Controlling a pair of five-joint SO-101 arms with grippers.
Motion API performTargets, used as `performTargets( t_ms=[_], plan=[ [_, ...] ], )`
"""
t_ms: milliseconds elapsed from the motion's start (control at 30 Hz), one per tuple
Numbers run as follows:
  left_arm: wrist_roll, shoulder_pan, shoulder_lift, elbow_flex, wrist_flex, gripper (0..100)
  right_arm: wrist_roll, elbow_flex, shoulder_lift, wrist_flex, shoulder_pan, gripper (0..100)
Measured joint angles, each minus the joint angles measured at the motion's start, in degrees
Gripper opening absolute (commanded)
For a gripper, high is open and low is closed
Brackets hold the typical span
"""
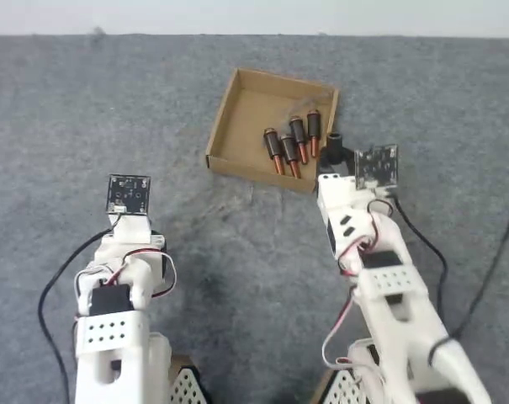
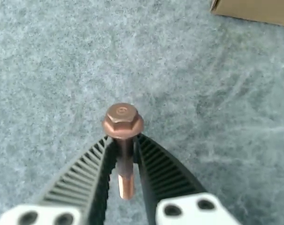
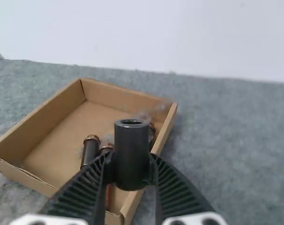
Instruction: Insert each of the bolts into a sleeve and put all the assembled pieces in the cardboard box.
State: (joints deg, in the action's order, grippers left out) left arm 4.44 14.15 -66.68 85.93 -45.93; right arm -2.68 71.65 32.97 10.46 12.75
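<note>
My left gripper (image 2: 125,147) is shut on a copper bolt (image 2: 123,140), its hex head pointing away from the wrist, over bare carpet. The left arm (image 1: 124,252) stands at the near left. My right gripper (image 3: 128,164) is shut on a black sleeve (image 3: 131,152), held upright with its bore open at the top. In the high view that sleeve (image 1: 332,149) sits by the near right corner of the cardboard box (image 1: 233,109). Several assembled pieces (image 1: 292,143) lie inside the box towards its right side.
Grey carpet (image 1: 237,244) covers the table. A white wall (image 3: 179,33) rises behind the box. Cables (image 1: 481,286) trail along the right arm's side. The box corner (image 2: 254,11) shows far off in the left wrist view.
</note>
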Motion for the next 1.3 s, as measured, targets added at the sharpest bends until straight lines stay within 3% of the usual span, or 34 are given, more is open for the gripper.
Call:
performTargets(
  t_ms=[167,367,700,1033,1300],
  plan=[
    [0.00,0.00,0.00,0.44,0.00,1,-10.73,-2.81,-10.99,6.24,-0.18,0.6],
    [0.00,0.00,0.00,0.44,0.00,1,-11.96,-3.52,-24.09,24.26,0.53,0.6],
    [0.62,0.00,0.00,0.88,1.67,1,8.97,-3.60,-44.22,58.37,4.22,0.6],
    [2.02,0.00,0.00,2.11,3.52,1,9.93,1.58,-59.96,86.33,4.13,0.6],
    [2.02,0.00,0.00,2.11,3.60,1,9.93,8.09,-60.22,88.53,4.22,0.6]
  ],
)
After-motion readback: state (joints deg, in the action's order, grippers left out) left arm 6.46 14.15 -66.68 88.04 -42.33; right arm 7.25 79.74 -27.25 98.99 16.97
